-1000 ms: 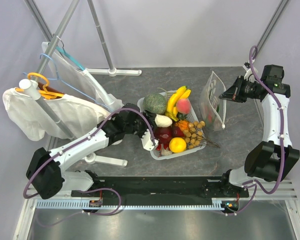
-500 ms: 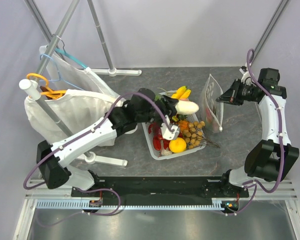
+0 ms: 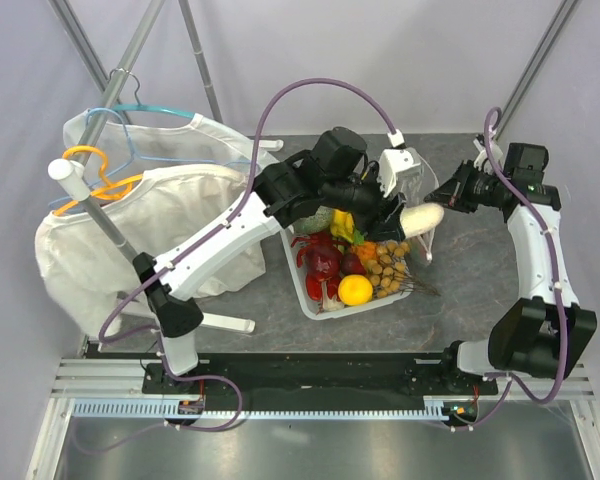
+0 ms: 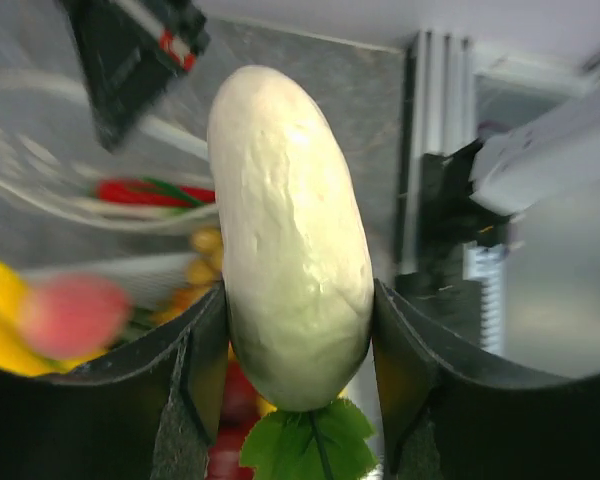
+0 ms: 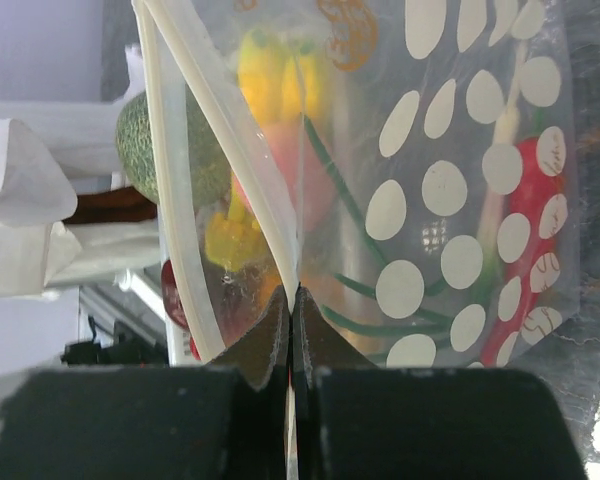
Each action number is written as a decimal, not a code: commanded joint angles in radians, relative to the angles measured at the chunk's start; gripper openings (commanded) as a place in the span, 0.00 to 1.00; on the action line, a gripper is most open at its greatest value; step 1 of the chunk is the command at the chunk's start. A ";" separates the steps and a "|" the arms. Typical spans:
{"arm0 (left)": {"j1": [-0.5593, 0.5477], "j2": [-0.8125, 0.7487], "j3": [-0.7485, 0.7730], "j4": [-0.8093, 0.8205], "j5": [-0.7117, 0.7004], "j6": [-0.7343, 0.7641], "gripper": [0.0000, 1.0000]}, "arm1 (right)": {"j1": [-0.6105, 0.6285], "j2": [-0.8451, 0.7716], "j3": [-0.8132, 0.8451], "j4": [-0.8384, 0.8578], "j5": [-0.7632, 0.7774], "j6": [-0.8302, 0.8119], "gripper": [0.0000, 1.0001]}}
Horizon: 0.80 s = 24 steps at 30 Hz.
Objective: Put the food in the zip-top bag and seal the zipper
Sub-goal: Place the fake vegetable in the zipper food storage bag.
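Early on: your left pincer (image 4: 298,335) clamps white oblong toy vegetable (image 4: 285,200); right pincer (image 5: 292,322) pinches dotted clear bag (image 5: 450,150) rim; mouth unsealed.

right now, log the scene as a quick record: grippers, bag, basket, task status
left gripper: shut on white vegetable, held off the table next to the bag
right gripper: shut on zip-top bag edge, holding it upright
zipper: open, strips parted
basket: holds round yellow fruit, dark red fruit, brown cluster and more
task status: white vegetable not yet in the bag, bag not sealed
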 commanded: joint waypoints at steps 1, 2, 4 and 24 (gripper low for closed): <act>0.031 0.019 -0.066 -0.061 0.072 -0.610 0.29 | 0.002 -0.112 -0.058 0.168 0.083 0.121 0.00; 0.034 -0.001 -0.112 -0.028 0.055 -0.656 0.29 | 0.005 -0.120 -0.068 0.191 0.085 0.132 0.00; 0.035 0.007 -0.111 -0.022 0.056 -0.689 0.29 | 0.009 -0.129 -0.081 0.202 0.080 0.142 0.00; 0.094 0.251 0.141 0.055 -0.197 -0.838 0.29 | 0.027 -0.129 -0.075 0.130 0.062 0.087 0.00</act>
